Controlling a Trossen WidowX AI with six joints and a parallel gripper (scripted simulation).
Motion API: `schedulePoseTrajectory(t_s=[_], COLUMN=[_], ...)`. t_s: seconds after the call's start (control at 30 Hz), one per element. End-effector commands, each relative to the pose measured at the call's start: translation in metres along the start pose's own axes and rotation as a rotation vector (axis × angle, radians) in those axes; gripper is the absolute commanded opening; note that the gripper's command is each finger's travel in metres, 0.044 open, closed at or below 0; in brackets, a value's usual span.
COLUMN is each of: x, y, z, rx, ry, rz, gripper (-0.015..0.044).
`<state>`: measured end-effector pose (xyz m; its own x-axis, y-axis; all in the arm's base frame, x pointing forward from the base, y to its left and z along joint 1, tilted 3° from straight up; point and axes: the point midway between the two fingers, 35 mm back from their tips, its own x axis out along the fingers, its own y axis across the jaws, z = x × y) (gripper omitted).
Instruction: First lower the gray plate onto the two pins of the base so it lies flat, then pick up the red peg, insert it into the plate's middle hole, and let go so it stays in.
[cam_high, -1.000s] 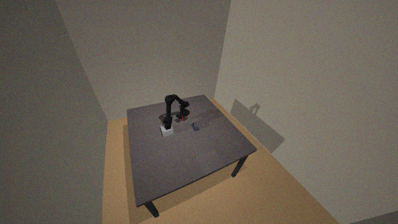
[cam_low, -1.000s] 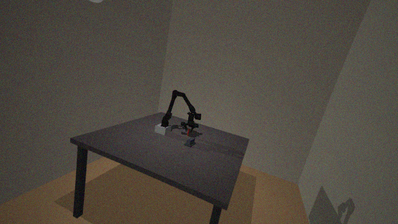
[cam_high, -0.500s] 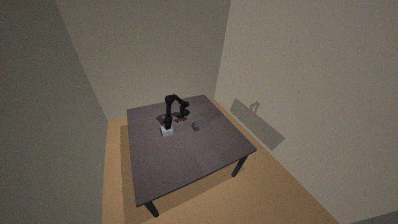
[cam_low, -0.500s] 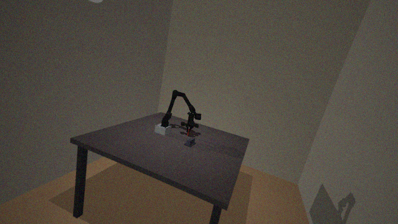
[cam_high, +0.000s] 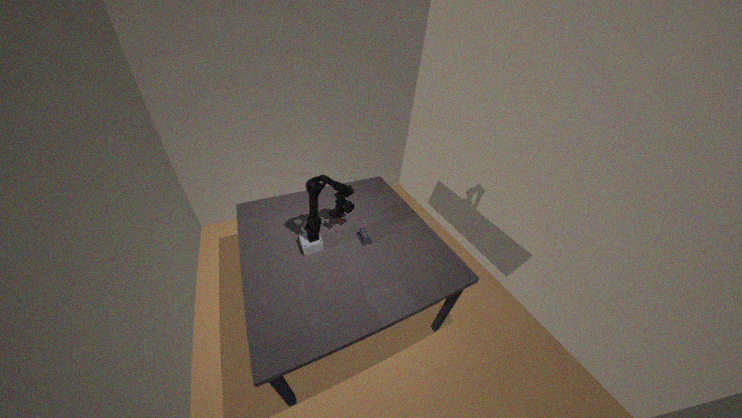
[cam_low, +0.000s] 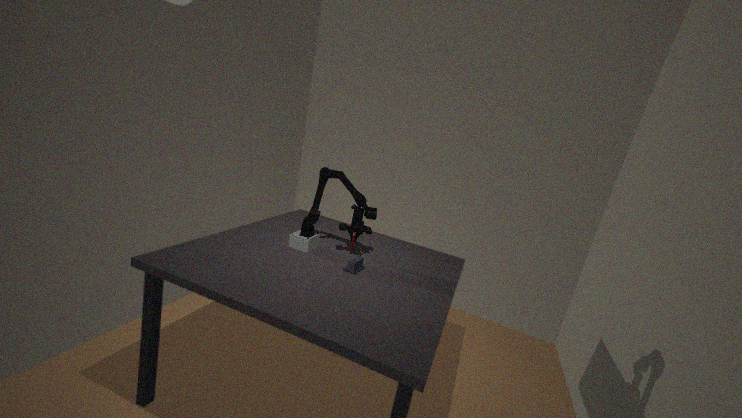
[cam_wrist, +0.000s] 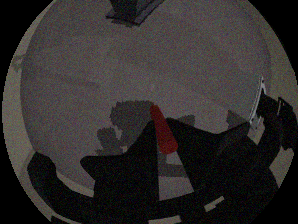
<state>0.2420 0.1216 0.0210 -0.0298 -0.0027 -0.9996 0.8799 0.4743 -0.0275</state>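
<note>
My gripper (cam_high: 340, 218) (cam_low: 353, 239) (cam_wrist: 160, 123) is shut on the red peg (cam_high: 340, 221) (cam_low: 353, 243) (cam_wrist: 165, 135). The peg stands roughly upright between the fingertips, with its lower end low over the table; whether it touches the table cannot be told. The dark gray base (cam_high: 363, 243) (cam_low: 354, 265) (cam_wrist: 146, 13) lies on the table in front of the gripper, apart from the peg, and is cut off at the top of the wrist view. The gray plate cannot be told apart from the base in these dim views, so how it sits is unclear.
The dark table (cam_high: 321, 301) (cam_low: 249, 275) carries the arm's pale mounting block (cam_high: 311, 245) (cam_low: 302, 241), to the left of the gripper in the top and exterior views. The arm's shadow lies on the table around the peg. The table's edges show in the top and exterior views.
</note>
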Motion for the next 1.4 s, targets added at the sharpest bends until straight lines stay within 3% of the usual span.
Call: schedulePoseTrajectory(t_s=[0.0,0.43,1.37], x=[-0.014,-0.055,-0.047], y=[0.002,0.004,0.02], z=[0.0,-0.001,0.075], rx=[0.002,0.002,0.003], ry=[0.003,0.003,-0.015], rz=[0.004,0.004,0.01], gripper=[0.0,0.0,0.0])
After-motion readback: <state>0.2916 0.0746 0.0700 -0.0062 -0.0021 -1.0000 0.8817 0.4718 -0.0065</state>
